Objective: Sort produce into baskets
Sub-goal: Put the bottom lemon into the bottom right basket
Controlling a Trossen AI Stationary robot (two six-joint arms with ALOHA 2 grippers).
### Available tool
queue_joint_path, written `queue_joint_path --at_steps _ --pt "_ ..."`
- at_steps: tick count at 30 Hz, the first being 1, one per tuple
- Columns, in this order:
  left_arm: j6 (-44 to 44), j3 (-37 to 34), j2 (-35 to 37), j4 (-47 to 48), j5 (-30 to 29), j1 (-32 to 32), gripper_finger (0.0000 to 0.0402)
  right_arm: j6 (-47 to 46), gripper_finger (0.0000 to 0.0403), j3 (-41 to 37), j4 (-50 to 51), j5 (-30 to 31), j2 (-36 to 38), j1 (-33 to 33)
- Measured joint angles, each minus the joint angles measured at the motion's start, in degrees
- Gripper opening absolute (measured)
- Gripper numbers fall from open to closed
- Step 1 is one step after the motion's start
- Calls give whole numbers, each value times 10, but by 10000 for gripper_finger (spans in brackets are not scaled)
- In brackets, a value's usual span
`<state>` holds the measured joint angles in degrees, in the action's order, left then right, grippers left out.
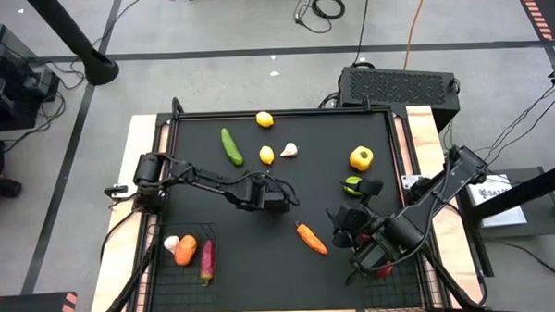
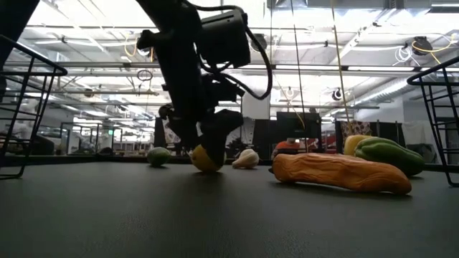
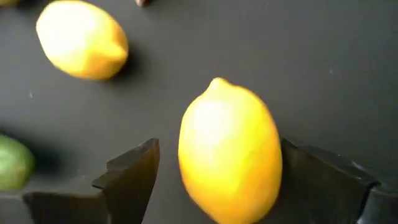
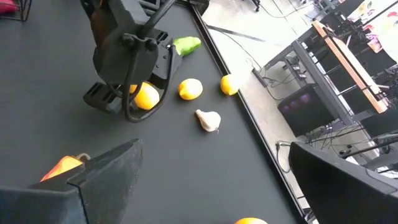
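Here the left gripper [image 1: 281, 198] stands at the table's [image 1: 263, 258] middle, its jaws spread wide about a lemon [image 3: 229, 152] that lies on the table between them; one finger [image 3: 127, 180] is apart from the fruit, the other touching or nearly so; nothing is yet held. To grip well, centre the jaws on the lemon's widest part, keep the tips low to the table, and close gently so the round fruit does not squirt out; then lift straight before carrying it to a basket [image 1: 184, 270]. A second lemon [image 3: 81, 40] lies near, beyond the first. The right gripper [image 1: 340, 226] waits beside the carrot [image 1: 311, 238], its jaws wide and empty.
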<state>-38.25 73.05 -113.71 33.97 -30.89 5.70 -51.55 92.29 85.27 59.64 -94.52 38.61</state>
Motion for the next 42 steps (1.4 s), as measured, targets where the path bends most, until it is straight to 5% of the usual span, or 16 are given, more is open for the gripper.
queue_joint_path --at_steps 12,29,42 --pt "15 0 0 -22 18 17 236 0 393 0 0 0 0 0" --pt "103 135 19 -69 22 90 238 12 393 -1 -29 -57 3 7" --pt "228 153 16 -312 48 155 238 159 391 -1 -209 98 118 122"
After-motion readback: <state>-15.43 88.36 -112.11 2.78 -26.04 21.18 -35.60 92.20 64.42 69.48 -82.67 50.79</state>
